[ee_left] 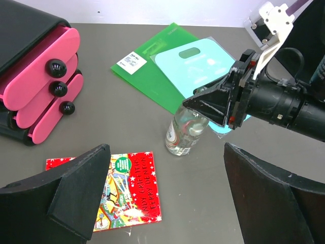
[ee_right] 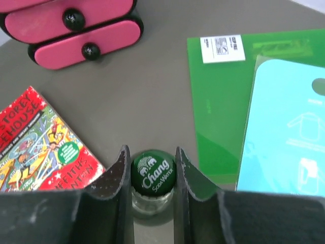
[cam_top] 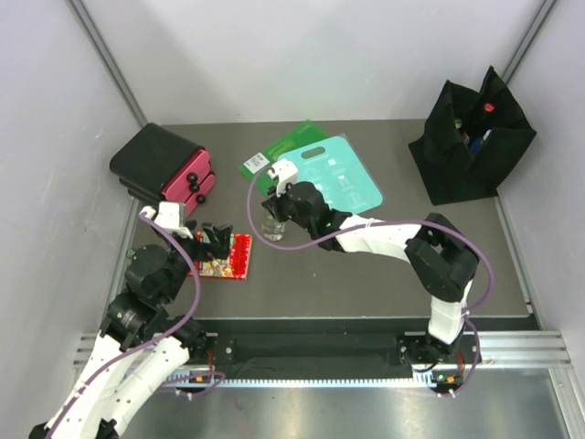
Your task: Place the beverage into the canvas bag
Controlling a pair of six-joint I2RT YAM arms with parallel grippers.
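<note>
The right jaws clamp the bottle (ee_right: 153, 173) at its green cap — it stands upright mid-counter (cam_top: 366, 283), just near of the green folder (cam_top: 283, 146). The left jaws gape wide over a red book (cam_top: 233, 261) — the black bag (cam_top: 471, 146) sits far right.

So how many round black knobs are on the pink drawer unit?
3, one per drawer front of the pink-fronted black drawer unit: top knob, middle knob, bottom knob. None looks hidden.
</note>
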